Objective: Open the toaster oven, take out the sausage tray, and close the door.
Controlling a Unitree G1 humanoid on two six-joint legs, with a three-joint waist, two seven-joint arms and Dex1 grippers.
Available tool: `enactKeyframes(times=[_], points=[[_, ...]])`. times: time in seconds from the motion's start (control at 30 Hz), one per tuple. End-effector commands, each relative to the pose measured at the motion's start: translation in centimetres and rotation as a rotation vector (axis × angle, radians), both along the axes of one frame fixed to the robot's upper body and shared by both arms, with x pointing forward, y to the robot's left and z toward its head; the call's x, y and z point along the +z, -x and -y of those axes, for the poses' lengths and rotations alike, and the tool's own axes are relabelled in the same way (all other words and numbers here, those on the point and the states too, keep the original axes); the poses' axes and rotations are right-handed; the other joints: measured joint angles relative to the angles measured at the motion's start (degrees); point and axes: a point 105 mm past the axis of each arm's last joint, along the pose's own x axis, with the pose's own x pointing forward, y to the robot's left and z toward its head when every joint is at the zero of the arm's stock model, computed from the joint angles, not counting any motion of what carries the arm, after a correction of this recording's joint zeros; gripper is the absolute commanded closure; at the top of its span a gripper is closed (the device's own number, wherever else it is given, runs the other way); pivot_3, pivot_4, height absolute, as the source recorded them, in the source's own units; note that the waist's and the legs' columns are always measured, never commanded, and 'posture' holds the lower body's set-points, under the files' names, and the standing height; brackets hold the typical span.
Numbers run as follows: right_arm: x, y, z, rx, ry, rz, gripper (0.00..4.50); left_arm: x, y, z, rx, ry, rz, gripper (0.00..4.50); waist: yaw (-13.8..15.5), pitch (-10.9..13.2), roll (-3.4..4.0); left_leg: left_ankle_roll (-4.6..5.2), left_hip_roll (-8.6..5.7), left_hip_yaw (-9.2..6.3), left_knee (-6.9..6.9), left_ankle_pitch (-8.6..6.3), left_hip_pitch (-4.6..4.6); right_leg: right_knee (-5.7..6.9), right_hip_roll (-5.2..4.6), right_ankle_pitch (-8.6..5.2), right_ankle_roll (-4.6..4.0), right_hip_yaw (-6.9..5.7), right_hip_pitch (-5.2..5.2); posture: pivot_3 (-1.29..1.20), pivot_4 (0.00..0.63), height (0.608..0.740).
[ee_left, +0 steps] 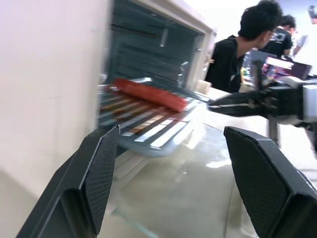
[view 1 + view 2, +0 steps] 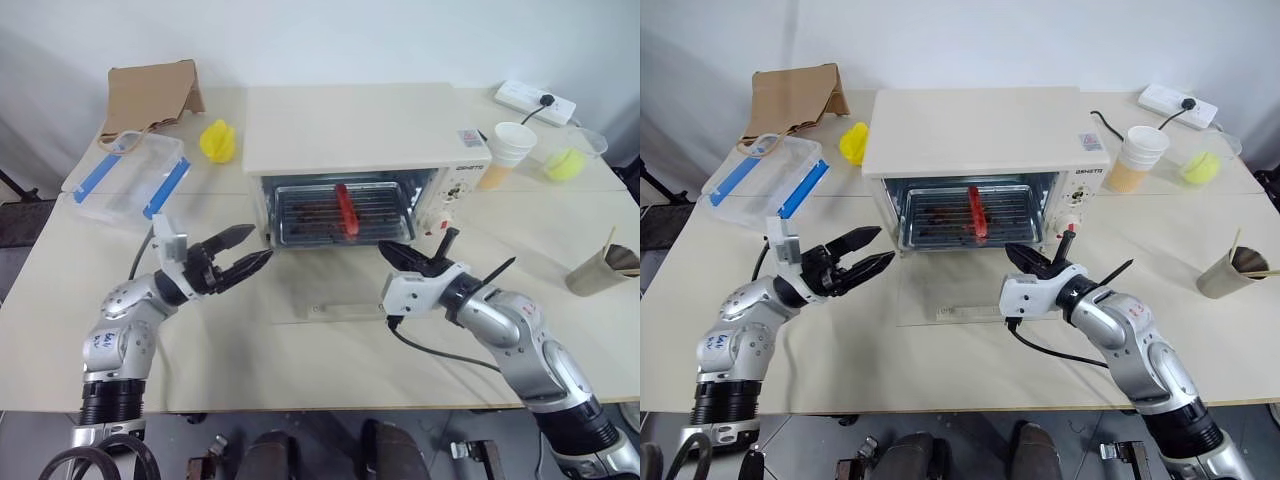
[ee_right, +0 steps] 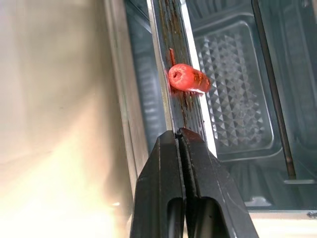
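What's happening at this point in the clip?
A two-armed robot works at the cream-white boxy toaster oven, whose dark-glass door already lies folded down flat. The shallow silver metal tray with one red sausage sits partly drawn out at the opening. The left gripper hangs open beside the oven's left front; the right gripper, shut, points at the tray's edge.

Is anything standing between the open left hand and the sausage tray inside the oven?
Nothing visible does. The door lies folded down flat, and the sausage tray sits exposed in the toaster oven. The left hand hovers open by the opening's left edge.
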Motion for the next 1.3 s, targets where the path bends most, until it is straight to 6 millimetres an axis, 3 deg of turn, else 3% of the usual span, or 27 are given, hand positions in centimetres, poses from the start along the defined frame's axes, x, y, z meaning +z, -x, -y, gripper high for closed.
enactKeyframes(times=[0.03, 0.5, 0.8, 0.97, 1.1, 1.3], points=[[0.7, 1.6, -0.4, 0.054, -0.005, 0.024, 4.48, -0.4, -0.2, -0.5, 0.025, 0.026, -0.138, 0.93, 0.0, 0.0, 0.00, 0.00, 0.00, -0.01, 0.00, 0.00, 0.00, 0.00, 0.00, 0.00, 0.00, 0.00, 0.00, 0.00, 0.150, 0.740], [0.8, 3.2, 0.0, 0.076, 0.004, 0.046, 4.48, 1.2, -0.3, 1.1, -0.083, 0.203, -0.358, 0.93, 0.2, 0.0, -0.03, 0.00, 0.01, -0.17, 0.03, 0.00, 0.05, 0.01, 0.00, 0.00, 0.00, 0.05, 0.03, 0.00, 0.150, 0.740], [0.8, 3.2, 0.4, 0.073, 0.016, 0.052, 4.48, 0.3, -0.3, 3.0, -0.134, 0.157, -0.525, 0.93, 0.2, 0.0, -0.04, 0.00, 0.00, -0.17, 0.04, 0.00, 0.06, 0.00, 0.01, 0.00, 0.00, 0.07, 0.06, 0.00, 0.150, 0.740], [0.6, 3.4, 0.6, 0.082, 0.032, 0.059, 4.48, 0.3, -0.7, 3.1, -0.147, 0.219, -0.626, 0.93, 0.3, 0.0, -0.04, 0.00, 0.00, -0.19, 0.05, 0.00, 0.05, 0.00, 0.01, 0.00, 0.00, 0.07, 0.06, 0.00, 0.150, 0.740], [0.3, 3.7, 0.5, 0.104, 0.047, 0.066, 4.48, 0.4, -1.3, 4.8, -0.207, 0.269, -0.745, 0.93, 0.5, 0.0, -0.08, 0.00, -0.02, -0.21, 0.06, 0.00, 0.09, 0.02, 0.01, 0.00, 0.00, 0.09, 0.09, 0.00, 0.150, 0.740], [0.3, 3.7, 0.8, 0.101, 0.048, 0.067, 4.48, 0.4, -2.6, 5.4, -0.206, 0.339, -0.849, 0.93, 0.3, 0.0, -0.11, 0.00, -0.03, -0.20, 0.05, 0.00, 0.09, 0.02, 0.01, 0.00, 0.00, 0.08, 0.08, 0.00, 0.150, 0.740]])
